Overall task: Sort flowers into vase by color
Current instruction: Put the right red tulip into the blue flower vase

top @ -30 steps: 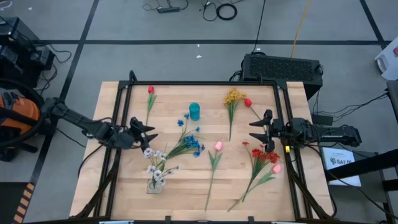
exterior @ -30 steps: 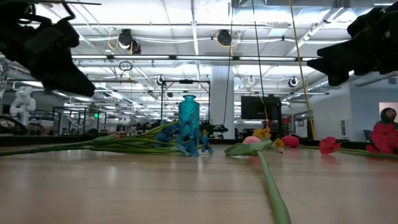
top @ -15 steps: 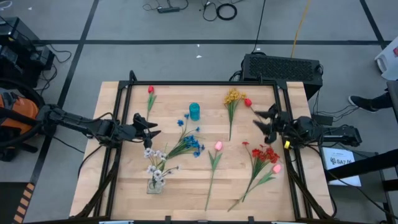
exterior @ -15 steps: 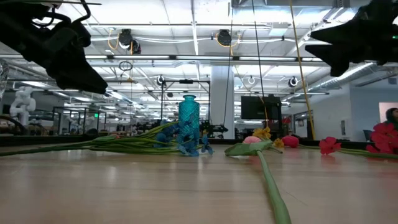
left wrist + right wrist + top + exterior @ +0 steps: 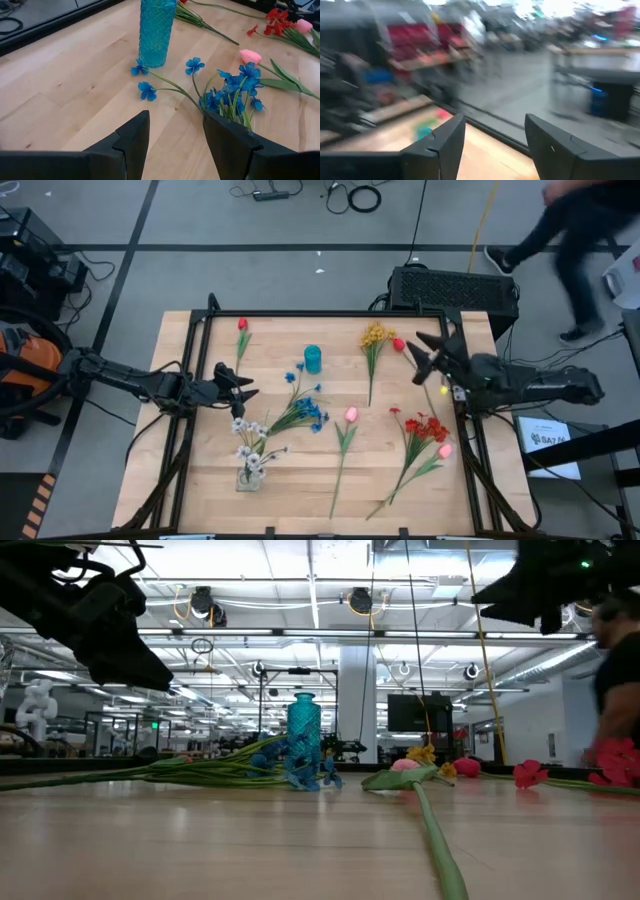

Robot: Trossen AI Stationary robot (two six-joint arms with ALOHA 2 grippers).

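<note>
Blue flowers (image 5: 305, 408) lie flat on the table (image 5: 200, 480), just ahead of the left gripper (image 5: 240, 388); in the left wrist view the spray (image 5: 235, 97) sits directly beyond the fingers. The blue vase (image 5: 313, 359) stands upright farther ahead, apart from that gripper, with loose blue heads at its foot. White flowers (image 5: 250, 442) lie close beside the left gripper, toward the near table edge. A red tulip (image 5: 242, 326) lies near the far left corner.

Left arm reaches low from the table's left side, gripper tilted down over the wood, fingers spread and holding nothing. Right gripper (image 5: 432, 352) is raised above the far right part of the table, turned toward the far edge, fingers parted and empty. A red flower (image 5: 399, 345) lies just beside it and a yellow spray (image 5: 375, 336) a little farther. The red cluster (image 5: 425, 430) and pink tulip (image 5: 351, 415) lie behind it, toward mid-table.

Flowers and the blue vase are between the two grippers; open wood lies along the near edge.

The right wrist view is motion-blurred; nothing on the table can be identified in it. A person (image 5: 575, 230) crosses the floor beyond the far right corner, partly cut off.
</note>
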